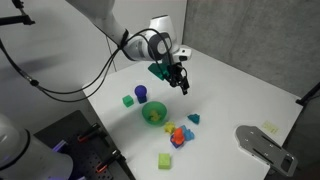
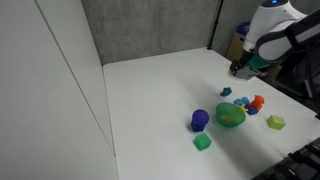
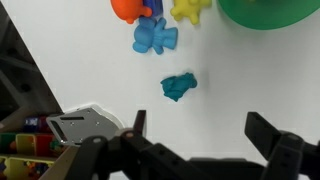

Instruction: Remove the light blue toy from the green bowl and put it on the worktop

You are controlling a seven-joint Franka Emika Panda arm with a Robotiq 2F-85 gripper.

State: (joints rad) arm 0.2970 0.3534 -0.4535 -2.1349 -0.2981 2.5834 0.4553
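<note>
White worktop [image 1: 230, 95] fills both exterior views, toys scattered mid-table. Arm [image 1: 115, 30] reaches in from the top-left corner of an exterior view, elbow high and wrist bent so the tool points down at the table. Green bowl [image 1: 155, 122] sits upright on the worktop near the toys; a yellow toy is inside.

Gripper [image 3: 198, 125] hangs above the table, well clear of it. The jaws are spread wide with nothing between them, seen plainly in the wrist view. Teal wedge [image 3: 179, 87] lies on bare table almost under the gripper.

Light blue toy [image 3: 155, 37] lies on the worktop, outside the bowl, just beside an orange toy [image 3: 127, 8] and near a yellow toy [image 3: 190, 10]. The bowl rim shows off to one side of that group, apart from it. Purple rounded object [image 1: 141, 93] and green cube [image 1: 127, 100] stand on the bowl's other side.

Judgement: the toy looks like hard moulded plastic, so it should be light, stiff, a bit slick and not fragile. Its outline is lobed, so pinch across the narrow middle, straight down, jaws only a little wider than the piece. The orange neighbour is close, so a finger could knock it. With the toy out of the bowl and flat on the table, the task reads as done or nearly done
</note>
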